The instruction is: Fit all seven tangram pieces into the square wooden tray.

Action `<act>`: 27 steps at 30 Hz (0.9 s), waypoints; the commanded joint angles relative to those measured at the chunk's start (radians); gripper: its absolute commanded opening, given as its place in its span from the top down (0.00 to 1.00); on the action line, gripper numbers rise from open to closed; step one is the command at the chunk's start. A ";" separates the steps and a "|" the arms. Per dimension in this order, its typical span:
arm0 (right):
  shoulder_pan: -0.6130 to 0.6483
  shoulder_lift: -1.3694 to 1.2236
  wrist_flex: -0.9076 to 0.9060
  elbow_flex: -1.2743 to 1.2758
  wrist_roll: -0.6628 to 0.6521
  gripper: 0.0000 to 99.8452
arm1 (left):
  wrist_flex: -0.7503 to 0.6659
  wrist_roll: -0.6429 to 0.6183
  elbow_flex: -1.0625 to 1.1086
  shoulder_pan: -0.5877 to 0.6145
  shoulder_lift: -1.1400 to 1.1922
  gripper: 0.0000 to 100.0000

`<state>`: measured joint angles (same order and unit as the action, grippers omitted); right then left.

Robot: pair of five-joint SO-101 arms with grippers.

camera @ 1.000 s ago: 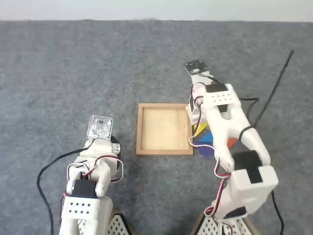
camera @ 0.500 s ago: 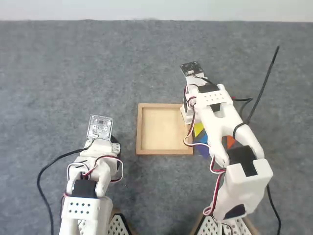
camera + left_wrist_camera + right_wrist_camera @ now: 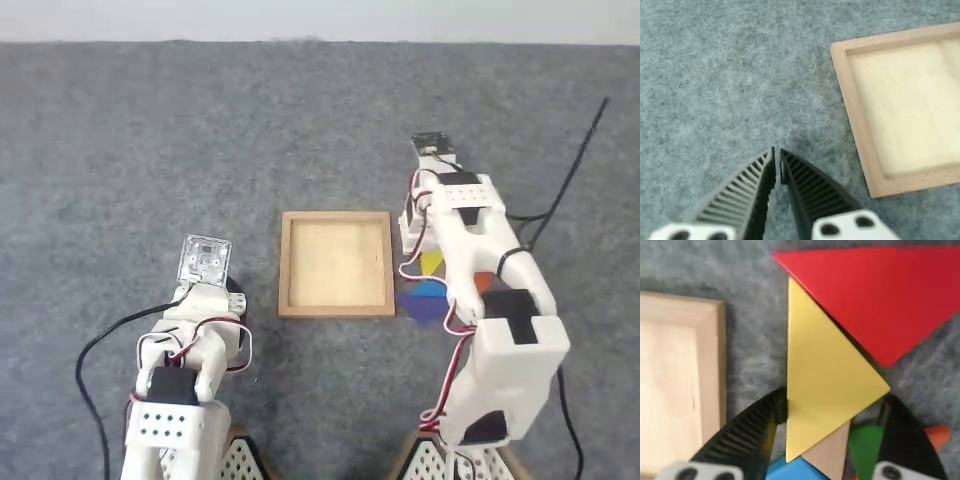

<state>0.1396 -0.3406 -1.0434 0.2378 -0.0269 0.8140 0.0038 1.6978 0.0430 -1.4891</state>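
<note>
From above, the square wooden tray (image 3: 284, 265) lies flat on the grey carpet (image 3: 150, 130) between the two arms. The right arm (image 3: 470, 225) stretches over a cluster of coloured pieces just beside the tray, among them a yellow triangle (image 3: 432, 263) and a blue piece (image 3: 425, 291). At the left wrist, the left gripper (image 3: 776, 152) has its fingers pressed together over the carpet near a tray corner. At the right wrist, the right gripper (image 3: 832, 410) is spread wide, one finger on either side of the yellow triangle, which lies edge to edge with a red triangle (image 3: 875, 295)
</note>
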 commanded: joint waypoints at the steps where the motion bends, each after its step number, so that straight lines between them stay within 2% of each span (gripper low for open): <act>1: -0.051 0.008 -0.010 -0.025 -0.025 0.70 | 0.002 -0.005 -0.008 0.005 -0.012 0.98; 5: -0.033 0.007 -0.016 -0.025 -0.081 0.70 | 0.002 -0.005 -0.008 0.005 -0.012 0.98; 23: -0.031 0.004 -0.042 -0.025 -0.060 0.70 | 0.002 -0.005 -0.008 0.005 -0.012 0.98; 27: -0.027 0.002 -0.044 -0.023 -0.124 0.70 | 0.002 -0.005 -0.008 0.005 -0.012 0.98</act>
<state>0.1227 -0.3406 -1.0756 0.2378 -0.0898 0.8140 0.0038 1.6978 0.0430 -1.4891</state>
